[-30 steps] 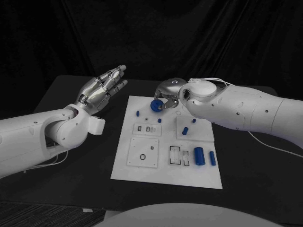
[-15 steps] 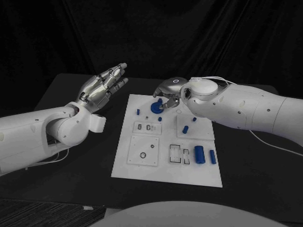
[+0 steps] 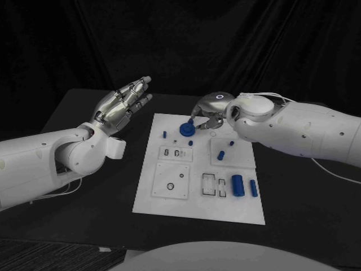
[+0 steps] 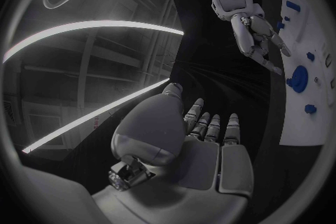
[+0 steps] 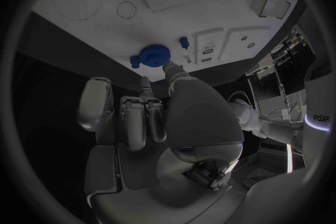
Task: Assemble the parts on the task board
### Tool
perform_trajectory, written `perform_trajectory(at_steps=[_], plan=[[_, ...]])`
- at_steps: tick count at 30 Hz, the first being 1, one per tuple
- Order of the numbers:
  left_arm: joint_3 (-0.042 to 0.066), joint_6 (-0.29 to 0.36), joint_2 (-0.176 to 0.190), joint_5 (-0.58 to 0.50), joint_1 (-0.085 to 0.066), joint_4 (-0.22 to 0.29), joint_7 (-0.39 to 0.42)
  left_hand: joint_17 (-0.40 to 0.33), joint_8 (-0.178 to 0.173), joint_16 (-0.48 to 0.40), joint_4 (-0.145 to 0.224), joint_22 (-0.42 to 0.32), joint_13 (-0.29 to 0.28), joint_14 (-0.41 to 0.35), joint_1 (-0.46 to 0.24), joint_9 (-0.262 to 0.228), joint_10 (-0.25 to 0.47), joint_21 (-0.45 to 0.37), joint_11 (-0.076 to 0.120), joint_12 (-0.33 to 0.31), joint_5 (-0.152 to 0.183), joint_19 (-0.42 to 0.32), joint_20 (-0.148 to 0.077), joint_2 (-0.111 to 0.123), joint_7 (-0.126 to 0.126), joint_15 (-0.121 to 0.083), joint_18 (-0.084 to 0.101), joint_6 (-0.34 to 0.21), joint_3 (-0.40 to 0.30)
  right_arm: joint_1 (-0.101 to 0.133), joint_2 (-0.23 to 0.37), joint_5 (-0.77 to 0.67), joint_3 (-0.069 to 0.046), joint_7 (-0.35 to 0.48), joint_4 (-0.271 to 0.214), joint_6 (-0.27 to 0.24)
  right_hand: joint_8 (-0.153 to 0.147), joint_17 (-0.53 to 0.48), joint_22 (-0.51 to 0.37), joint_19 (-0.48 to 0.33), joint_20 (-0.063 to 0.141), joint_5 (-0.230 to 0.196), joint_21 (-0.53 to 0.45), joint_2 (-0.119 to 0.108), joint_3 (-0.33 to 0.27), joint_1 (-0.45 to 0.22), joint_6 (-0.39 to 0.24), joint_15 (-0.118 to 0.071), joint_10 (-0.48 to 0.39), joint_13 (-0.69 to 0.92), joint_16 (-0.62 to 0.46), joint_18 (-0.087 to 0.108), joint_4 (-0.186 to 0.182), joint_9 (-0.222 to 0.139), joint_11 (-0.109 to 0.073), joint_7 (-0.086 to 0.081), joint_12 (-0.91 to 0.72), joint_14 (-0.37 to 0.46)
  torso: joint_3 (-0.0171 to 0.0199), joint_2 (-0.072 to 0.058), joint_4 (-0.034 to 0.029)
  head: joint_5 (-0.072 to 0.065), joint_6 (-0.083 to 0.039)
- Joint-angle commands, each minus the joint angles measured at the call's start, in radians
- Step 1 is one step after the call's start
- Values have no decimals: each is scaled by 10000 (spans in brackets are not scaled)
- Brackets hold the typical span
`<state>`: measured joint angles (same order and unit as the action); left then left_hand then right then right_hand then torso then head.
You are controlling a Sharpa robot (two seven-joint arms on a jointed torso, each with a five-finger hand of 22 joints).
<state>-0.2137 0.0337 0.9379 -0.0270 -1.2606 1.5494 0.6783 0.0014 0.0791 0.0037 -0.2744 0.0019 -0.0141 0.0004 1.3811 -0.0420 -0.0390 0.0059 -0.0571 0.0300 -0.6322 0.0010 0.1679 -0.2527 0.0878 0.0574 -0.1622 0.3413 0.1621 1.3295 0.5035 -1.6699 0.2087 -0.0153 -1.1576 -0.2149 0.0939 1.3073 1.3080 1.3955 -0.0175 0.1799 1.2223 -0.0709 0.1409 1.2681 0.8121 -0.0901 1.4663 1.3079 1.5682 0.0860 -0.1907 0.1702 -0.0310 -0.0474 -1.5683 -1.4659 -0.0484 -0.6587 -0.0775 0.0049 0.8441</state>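
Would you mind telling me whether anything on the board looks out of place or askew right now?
Nothing stands out. The blue parts on the board lie or stand in order, none toppled off it. The round blue part sits at the far edge beside the right hand; whether they touch is unclear. The left hand hovers open, off the board.

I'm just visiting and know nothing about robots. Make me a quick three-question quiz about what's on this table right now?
1. True or false: the left hand holds a blue part.
2. Which hand is at the round blue part near the task board's far edge? A) left B) right
3. Fill in: the two largest blue cylinders lie on the board's ____ side, in the head view.

Key: 1 false; 2 B, the right hand; 3 right.
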Motion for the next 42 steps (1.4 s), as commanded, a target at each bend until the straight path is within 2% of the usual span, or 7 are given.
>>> perform_trajectory(at_steps=[1,7,17,22,28,37,42], plan=[[10,-90,10,9,6,21,669,-14,47,-37,-12,1,-7,-4,103,-11,32,-37,-55,58,-63,14,38,30,22,67,-145,26,-48,198,441,-26,-16,-13,-479,-720,101,2635,694,102,11,-157,78,-68,-23,-58,222,-76,1045,2629,26,-64,-71,22,0,-35,-25,-1049,-6,0,3,28,-31],[10,-105,-1,9,6,-14,658,-14,47,-37,-12,1,-7,-4,103,-11,32,-37,-55,58,-63,14,38,30,22,67,-145,26,-48,533,2131,-26,-14,-302,-1914,-997,206,2635,810,209,14,-401,225,-261,-74,20,456,-81,1045,2629,26,-99,-152,113,1,-31,-25,-1049,-6,4,3,-48,-143],[9,-224,-46,10,31,-124,619,-14,46,-37,-18,1,-6,-4,109,-10,35,-37,-58,59,-66,14,39,31,26,67,-145,13,-54,401,3725,-26,-8,-584,-2740,-1489,94,2635,944,349,-10,-468,395,-533,-69,161,237,-47,1045,2629,26,-144,-498,178,21,-59,-25,-1049,-11,3,3,-164,-346],[8,-280,-73,10,70,-185,600,-14,46,-37,-18,1,-6,-4,109,-10,35,-37,-58,59,-66,14,39,31,26,67,-145,13,-54,145,4040,-17,-6,-542,-2630,-1986,73,2635,921,331,2,-870,271,-829,-138,245,167,-67,1045,2629,26,-122,-1006,284,-2,-35,-25,-1049,-2,30,32,-257,-319],[8,-339,-72,10,168,-224,582,-14,48,-37,-19,0,-6,-4,119,-9,40,-38,-59,59,-78,13,39,28,27,66,-145,13,-62,-156,4167,12,-4,-456,-2346,-2174,29,2635,918,330,3,-1131,223,-941,-233,57,77,-68,1045,2629,26,-116,-1039,314,-17,-14,-25,-1049,43,80,108,-219,-212],[8,-404,-73,11,237,-254,542,-14,48,-37,-19,0,-6,-4,119,-9,40,-38,-59,59,-78,13,39,28,27,66,-145,13,-62,-549,4068,20,-3,-399,-1830,-2097,-172,2635,890,309,31,-1138,113,-937,-215,15,-264,-118,1045,2629,26,-94,-1028,205,-108,126,-25,-1049,91,124,174,-142,-346],[8,-445,-46,10,260,-262,508,-14,48,-37,-18,0,-5,-4,133,-8,44,-37,-55,60,-91,13,39,27,25,66,-145,6,-73,-675,3945,21,-4,-334,-1577,-2118,-149,2635,859,284,48,-1092,41,-927,-198,41,-213,-138,1045,2629,26,-78,-1025,203,-104,91,-25,-1049,69,109,150,-45,-392]])
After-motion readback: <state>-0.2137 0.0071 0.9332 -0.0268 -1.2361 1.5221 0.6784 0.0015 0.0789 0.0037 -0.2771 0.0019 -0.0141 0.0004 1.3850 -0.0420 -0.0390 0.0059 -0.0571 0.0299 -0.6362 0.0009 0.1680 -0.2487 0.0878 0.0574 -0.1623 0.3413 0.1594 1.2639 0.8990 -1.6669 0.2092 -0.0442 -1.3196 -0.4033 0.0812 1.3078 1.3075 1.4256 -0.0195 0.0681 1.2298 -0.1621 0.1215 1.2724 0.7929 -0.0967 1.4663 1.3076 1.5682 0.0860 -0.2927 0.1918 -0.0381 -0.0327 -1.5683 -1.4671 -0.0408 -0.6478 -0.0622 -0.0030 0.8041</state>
